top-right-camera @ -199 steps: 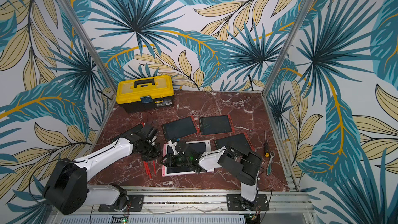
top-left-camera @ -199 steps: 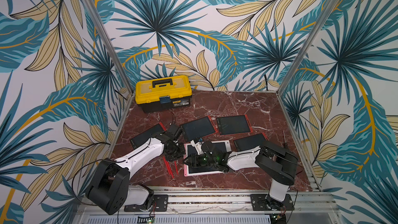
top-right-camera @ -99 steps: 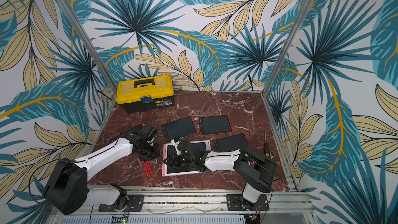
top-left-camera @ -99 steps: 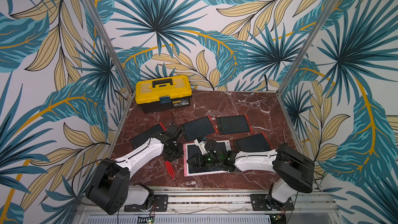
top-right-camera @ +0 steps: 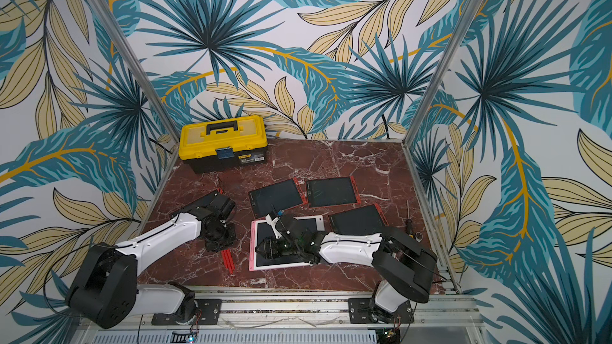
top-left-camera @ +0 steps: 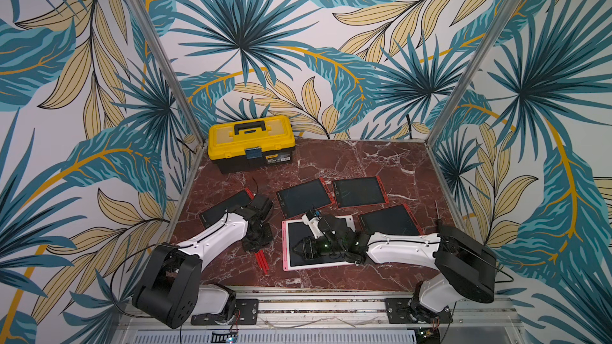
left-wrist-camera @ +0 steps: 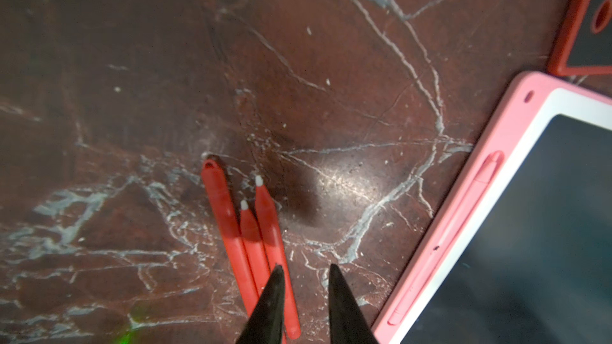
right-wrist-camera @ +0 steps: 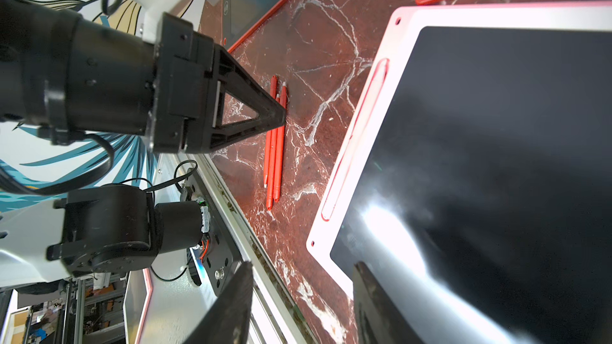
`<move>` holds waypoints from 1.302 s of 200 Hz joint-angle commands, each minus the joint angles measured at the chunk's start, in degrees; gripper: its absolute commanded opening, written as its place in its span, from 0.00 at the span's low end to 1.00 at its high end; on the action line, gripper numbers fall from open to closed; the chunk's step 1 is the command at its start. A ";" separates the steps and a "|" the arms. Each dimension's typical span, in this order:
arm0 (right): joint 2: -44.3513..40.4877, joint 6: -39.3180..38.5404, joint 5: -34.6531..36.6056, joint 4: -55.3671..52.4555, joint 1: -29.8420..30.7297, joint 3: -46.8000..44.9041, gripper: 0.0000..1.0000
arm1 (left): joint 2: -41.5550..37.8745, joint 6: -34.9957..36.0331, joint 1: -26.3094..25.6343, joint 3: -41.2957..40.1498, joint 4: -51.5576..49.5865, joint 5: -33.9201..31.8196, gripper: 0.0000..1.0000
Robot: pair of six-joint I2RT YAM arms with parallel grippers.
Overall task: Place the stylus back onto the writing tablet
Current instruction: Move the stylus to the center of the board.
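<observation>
1. The three red styluses (left-wrist-camera: 255,236) lie side by side and touching on the tabletop (left-wrist-camera: 132,61), just beside the short edge of the pink writing tablet (left-wrist-camera: 511,107). None of them is on a tablet yet.
2. Each one is a thin, straight plastic stick with a small white tip. I judge it very light and stiff, but smooth, so it can roll or slip out of a pinch.
3. Because they touch, the best hold seems to be across the middle of the outer stylus (left-wrist-camera: 270,226), the one nearest the tablet. In this way the neighbours are not dragged.
4. The left gripper (left-wrist-camera: 305,271) hangs low over that stylus with its jaws a little apart. One tip covers the stylus, and nothing is between them.
5. The right gripper (right-wrist-camera: 303,266) is released and empty, above the tablet.
6. The tablet has a matt pink frame, a white border and a glossy dark screen. Its side groove already carries a pink stylus (right-wrist-camera: 364,120). The tabletop is polished red-brown marble with white veins, and it looks hard and slippery.
</observation>
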 commanded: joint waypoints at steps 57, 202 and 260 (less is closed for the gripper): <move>-1.18 -1.57 0.94 -2.73 -0.17 -0.39 0.50 | 2.23 1.68 0.86 -0.84 0.47 -1.44 0.25; -1.01 -1.04 1.38 -2.56 -0.12 -1.16 0.50 | 5.46 1.99 0.92 -3.98 3.60 -1.92 0.22; -0.39 -0.42 1.21 -1.52 -0.17 -1.38 0.50 | 5.04 2.12 0.94 -4.19 3.51 -3.25 0.23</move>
